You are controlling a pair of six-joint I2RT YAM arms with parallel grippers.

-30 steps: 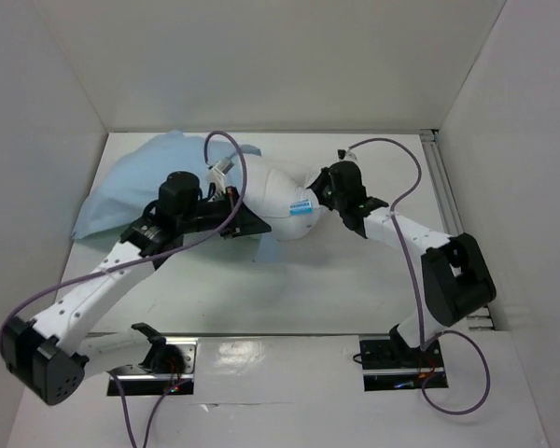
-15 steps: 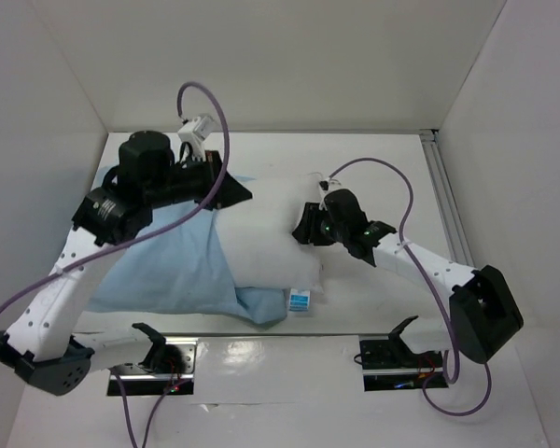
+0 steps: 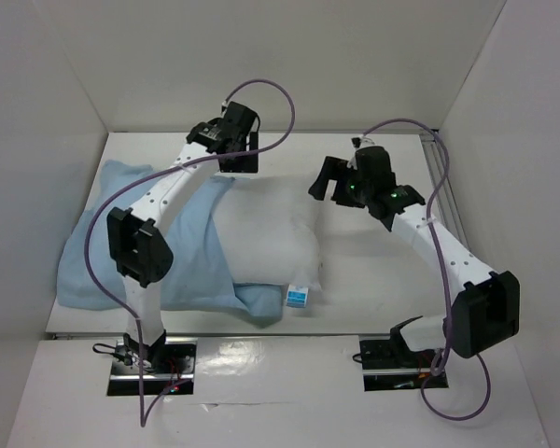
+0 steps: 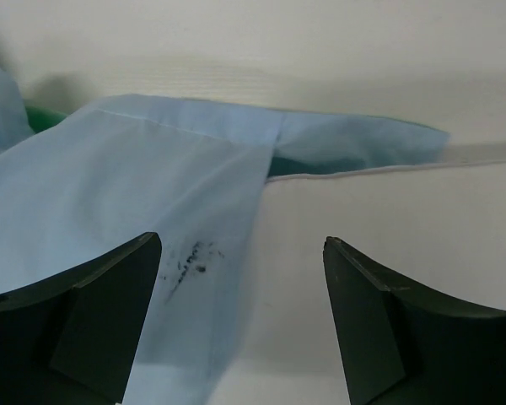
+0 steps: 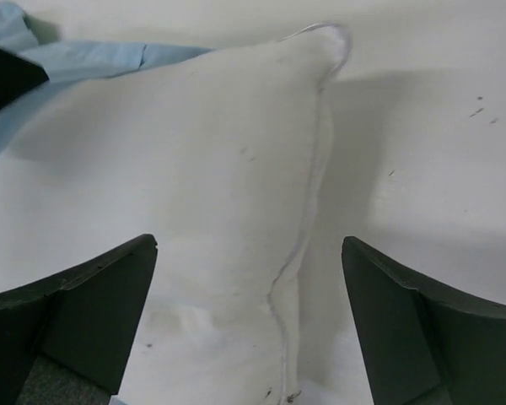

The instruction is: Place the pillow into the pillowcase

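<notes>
The white pillow lies flat mid-table, its blue-and-white label at the near right corner. The pale blue pillowcase spreads to its left, and some of it shows under the pillow's near edge. In the left wrist view the pillowcase has a hem lying across the pillow. My left gripper hovers open over the pillow's far left corner, holding nothing. My right gripper hangs open above the far right corner. Its wrist view shows the pillow below empty jaws.
White walls close in the table on the left, back and right. A metal rail runs along the right edge. Both arm bases sit at the near edge. Bare tabletop lies right of the pillow.
Both grippers have opened and let go of the pillow and cloth. My left arm swung toward the back of the table. The pillow now lies flat against the spread pillowcase.
</notes>
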